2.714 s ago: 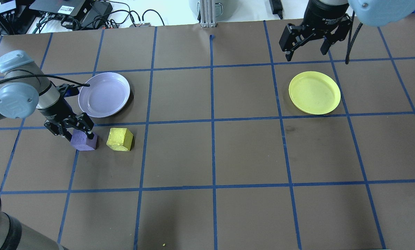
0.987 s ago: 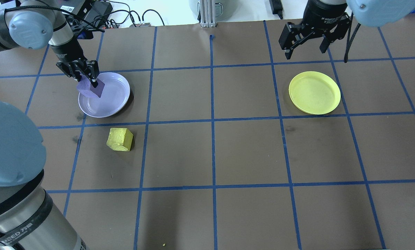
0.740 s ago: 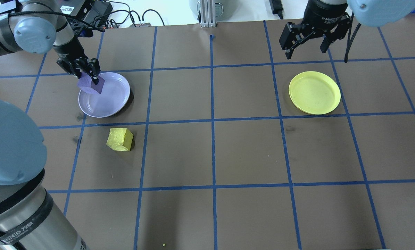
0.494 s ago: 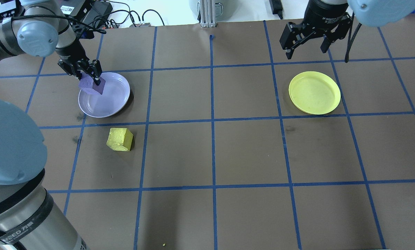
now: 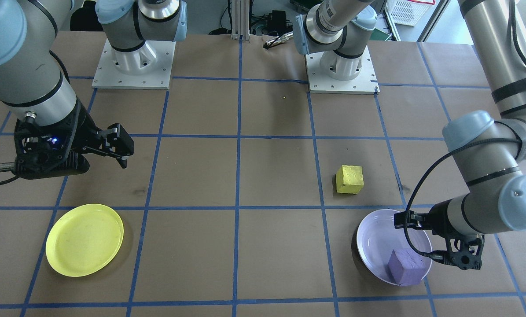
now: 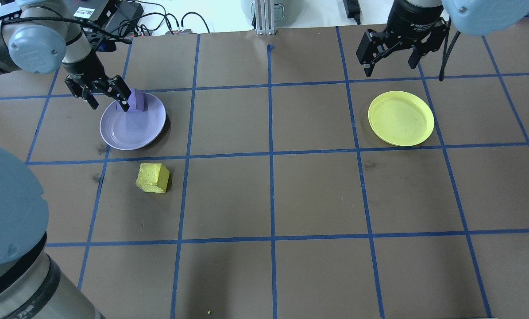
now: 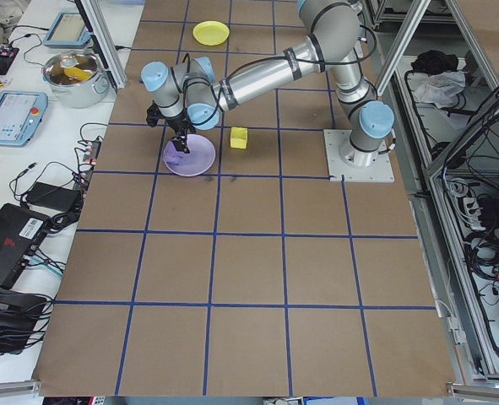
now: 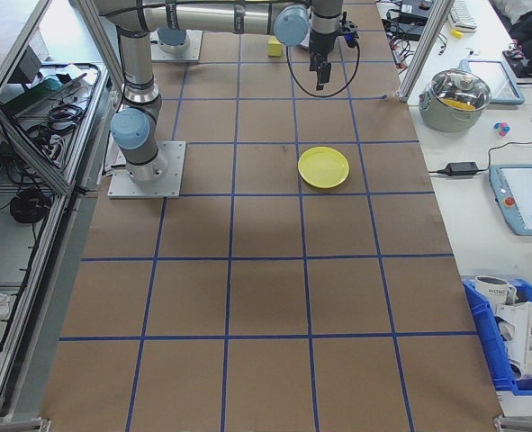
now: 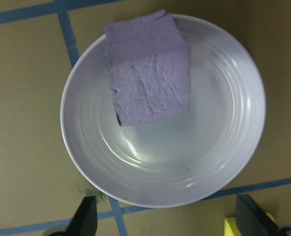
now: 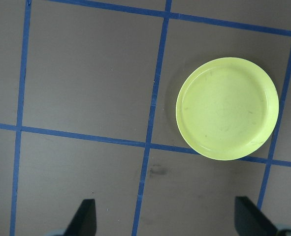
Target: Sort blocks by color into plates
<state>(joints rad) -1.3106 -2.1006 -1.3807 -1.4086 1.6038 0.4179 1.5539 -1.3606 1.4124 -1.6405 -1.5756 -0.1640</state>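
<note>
Purple block point(image 6: 136, 100) now in lavender plate point(image 6: 127, 133)

The counter point(image 6: 317, 195) is covered in a brown matte sheet taped off into big squares with blue tape point(image 6: 272, 155), and there are a few dark scuffs on it. Off one end sits a white side bench point(image 7: 29, 126) with a lidded steel pot point(image 7: 73, 74) (something yellow inside), a tablet-like pendant point(image 7: 9, 116) with a red button, and a tangle of black cables point(image 7: 55, 190) running to a black laptop point(image 7: 8, 245). At that end, in the right-side view, there's a blue bin point(image 8: 518, 328) with white parts and a mug. Aluminium frame posts point(image 8: 428, 45) stand at the edges, and the floor behind is grey with more cable bundles point(image 7: 485, 245). Lighting is even and bright.
</note>
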